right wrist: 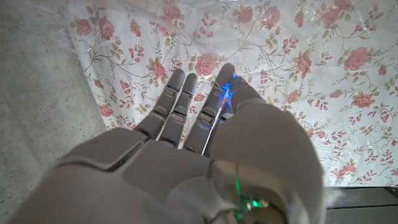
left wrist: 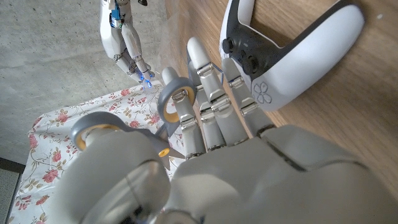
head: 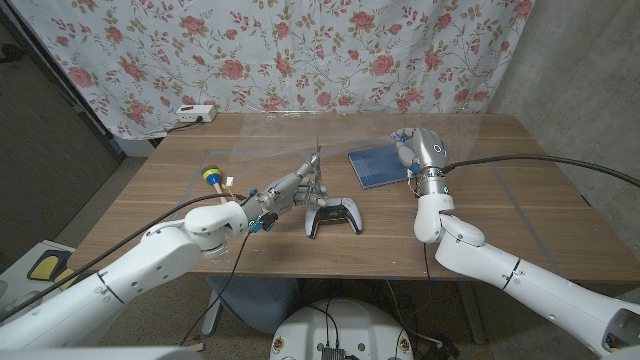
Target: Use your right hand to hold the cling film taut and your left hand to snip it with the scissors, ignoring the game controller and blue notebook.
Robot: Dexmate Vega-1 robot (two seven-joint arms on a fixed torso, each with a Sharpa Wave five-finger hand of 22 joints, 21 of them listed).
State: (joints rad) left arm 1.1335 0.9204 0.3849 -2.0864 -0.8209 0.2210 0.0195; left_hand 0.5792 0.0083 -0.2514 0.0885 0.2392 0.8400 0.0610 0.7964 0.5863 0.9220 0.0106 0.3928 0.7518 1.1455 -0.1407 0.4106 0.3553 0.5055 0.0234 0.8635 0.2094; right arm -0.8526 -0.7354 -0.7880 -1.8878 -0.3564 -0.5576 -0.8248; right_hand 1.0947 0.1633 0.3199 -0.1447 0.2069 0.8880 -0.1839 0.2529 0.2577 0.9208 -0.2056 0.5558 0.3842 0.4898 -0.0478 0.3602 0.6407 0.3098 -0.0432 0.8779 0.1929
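- Head view: nearest us, our white left hand reaches over the wooden table, its fingers grasping the grey-handled scissors, whose blades point up.
- In the left wrist view we see the fingers threaded through the grey scissor loops with yellow lining.
- Just beside that hand lies the white and black game controller, on the table to its right.
- A small yellow and blue toy-like object lies on the table to the left of the left hand.
- Farther back, our white right hand stands raised above the table, next to the blue notebook.
- The clear cling film shows only as a faint sheen stretching between the hands; its edges are hard to trace.
- In the right wrist view the right fingers are extended side by side; we cannot tell whether they pinch the film.
- Farthest, a white floral curtain hangs behind the table, with a white power strip at the table's back edge.
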